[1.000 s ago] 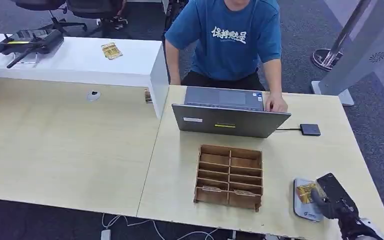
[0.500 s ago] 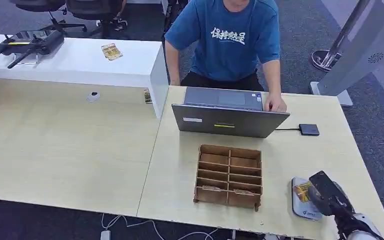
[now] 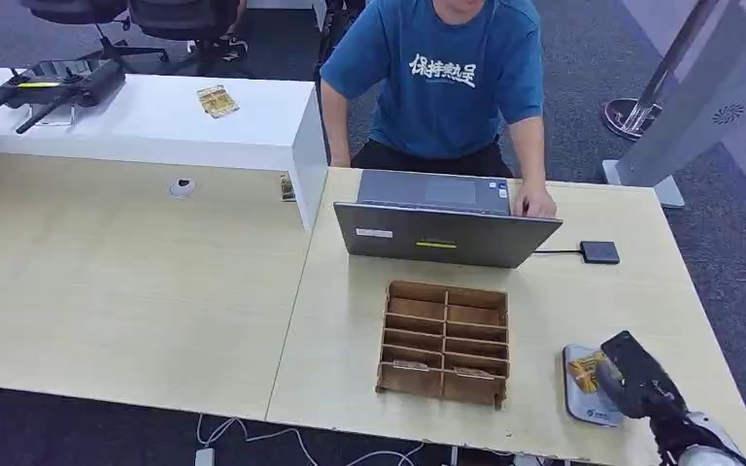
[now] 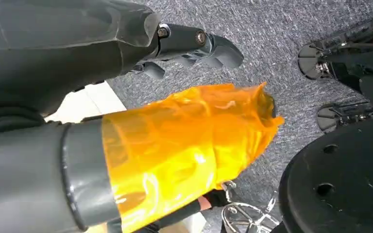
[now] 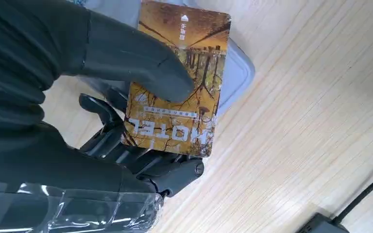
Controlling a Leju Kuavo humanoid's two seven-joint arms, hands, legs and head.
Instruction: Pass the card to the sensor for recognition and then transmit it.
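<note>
Dark grey robot hand [image 5: 102, 97], orange-taped left thumb [image 4: 184, 141]

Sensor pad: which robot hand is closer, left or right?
Right. The right robot hand holds the card just over the sensor pad. The left robot hand hangs over the carpet, away from the table.

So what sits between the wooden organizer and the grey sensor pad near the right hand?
Nothing: in the head view, bare light-wood table separates the wooden organizer from the sensor pad. The right hand holds the card over the pad.
</note>
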